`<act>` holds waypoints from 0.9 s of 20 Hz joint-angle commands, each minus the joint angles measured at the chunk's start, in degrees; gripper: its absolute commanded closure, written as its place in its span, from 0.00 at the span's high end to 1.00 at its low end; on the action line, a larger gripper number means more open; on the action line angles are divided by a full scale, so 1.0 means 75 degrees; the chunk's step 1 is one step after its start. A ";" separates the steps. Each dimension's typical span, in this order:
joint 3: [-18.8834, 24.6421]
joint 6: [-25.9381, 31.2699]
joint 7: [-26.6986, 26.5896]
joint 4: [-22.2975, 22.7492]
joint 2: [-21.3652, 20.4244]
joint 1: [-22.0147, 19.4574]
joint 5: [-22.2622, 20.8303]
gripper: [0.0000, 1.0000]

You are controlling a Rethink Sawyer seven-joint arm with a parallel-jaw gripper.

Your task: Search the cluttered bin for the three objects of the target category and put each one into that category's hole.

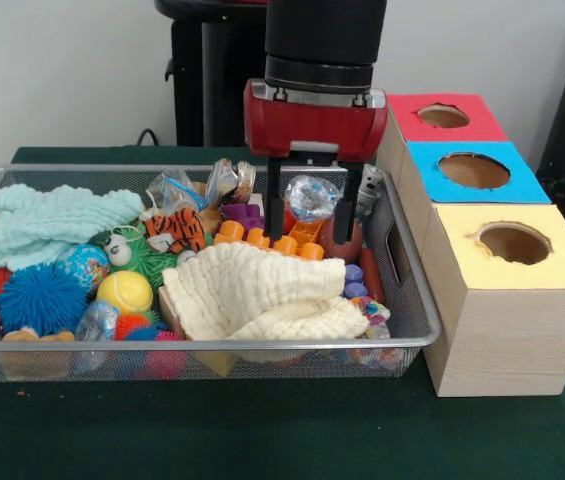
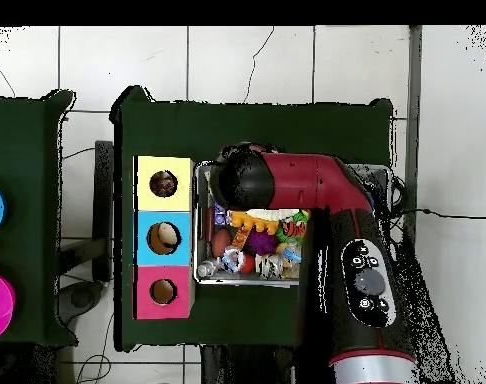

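The red-and-black gripper (image 1: 309, 210) hangs over the near right part of the wide silver wire-mesh bin (image 1: 202, 345), its two dark fingers (image 1: 274, 200) spread apart and holding nothing. Between them in the front view lies a crumpled clear plastic wrap (image 1: 312, 195), with orange toy bricks (image 1: 267, 238) underneath. The fingertips appear to stand well above the clutter's top.

Step in hand, as judged: the search. No printed white fabric bundle shows openly. The only hint is a scrap of multicoloured print (image 1: 374, 310) at the bin's near right side, tucked under the edge of the plain cream muslin cloth (image 1: 257, 290); whether it is one of the three objects cannot be confirmed. The other two are not visible at all.

The box row stands just beside the bin toward the desk's right edge in the front view. The round rough-edged hole in the yellow face (image 1: 514, 243) is the nearest of the three and has something inside. In the overhead view, the blue-faced cut-out (image 2: 164, 238) seems to hold something pale; the arm (image 2: 327, 230) covers most of the bin.

Next move, as judged: bring the gripper down toward the near right of the bin and lift or push aside the cream muslin to expose what lies beneath. Risk: the jaws pick up muslin or plastic instead.
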 commanded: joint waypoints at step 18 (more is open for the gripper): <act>0.0339 -0.2242 0.0246 0.1489 0.0869 -0.0398 -0.1742 1.00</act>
